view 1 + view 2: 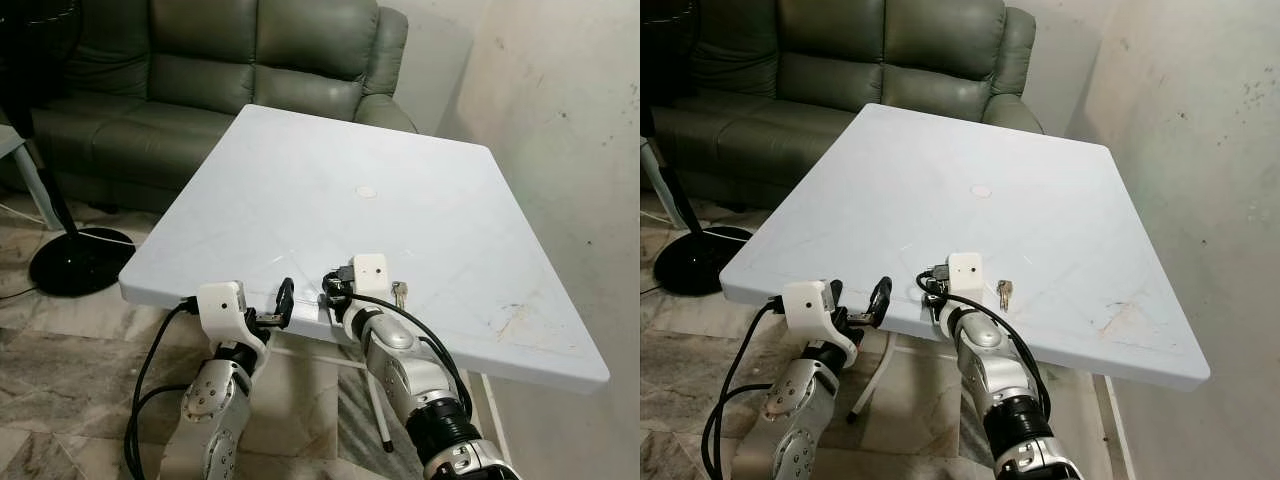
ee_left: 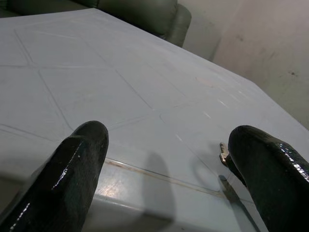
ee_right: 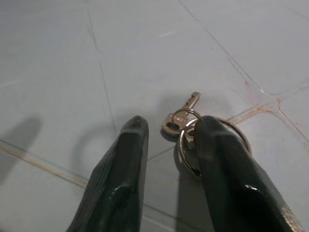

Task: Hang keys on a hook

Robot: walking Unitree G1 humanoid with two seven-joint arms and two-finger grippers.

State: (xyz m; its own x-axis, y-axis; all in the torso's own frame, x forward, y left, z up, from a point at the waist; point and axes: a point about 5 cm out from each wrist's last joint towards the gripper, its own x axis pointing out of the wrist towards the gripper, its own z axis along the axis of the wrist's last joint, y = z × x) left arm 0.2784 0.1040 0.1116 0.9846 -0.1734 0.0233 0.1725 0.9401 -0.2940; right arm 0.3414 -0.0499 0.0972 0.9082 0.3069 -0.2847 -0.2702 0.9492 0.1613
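A small bunch of keys (image 1: 399, 293) on a metal ring lies flat on the white table (image 1: 330, 170), close to its front edge. My right gripper (image 3: 171, 124) is down at the keys and open. The key head (image 3: 170, 123) lies between its two black fingertips, and the ring (image 3: 241, 137) is partly under one finger (image 3: 217, 159). My left gripper (image 1: 277, 306) hovers at the table's front edge, a little left of the right one. It is open wide, with nothing between its fingers (image 2: 72, 164).
A green leather sofa (image 1: 230, 60) stands behind the table. A black fan base (image 1: 75, 260) sits on the tiled floor at the left. A stained wall (image 1: 560, 120) runs along the table's right side. White table legs (image 1: 380, 410) stand below the front edge.
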